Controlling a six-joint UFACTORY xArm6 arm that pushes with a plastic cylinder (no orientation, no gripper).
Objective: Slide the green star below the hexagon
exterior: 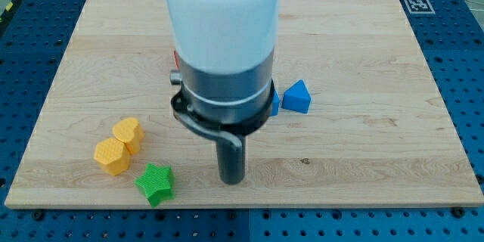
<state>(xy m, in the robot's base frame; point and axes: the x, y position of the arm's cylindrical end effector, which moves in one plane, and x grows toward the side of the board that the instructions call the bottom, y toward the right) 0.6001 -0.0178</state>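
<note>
Near the view's bottom edge of the desk (363, 38), the green star (156, 184) sits flat, just below and to the right of the yellow hexagon (112, 156), with a yellow heart-like block (128, 133) touching that hexagon from above. We have no hand on this rig, so nothing is clenched or grasping: only our tip (232, 180), which stands to the view's right of the star, near it but apart. We judge the star a light, stiff little piece that should slide easily on the smooth wood; its points may make it spin if nudged off-centre, so the push looks best placed on its right side, in line with its middle, carrying it leftward until it lies under the hexagon. Further out, a blue block (296, 97) sits to the view's right of the arm's housing, and a sliver of red block (173, 62) shows behind it.
</note>
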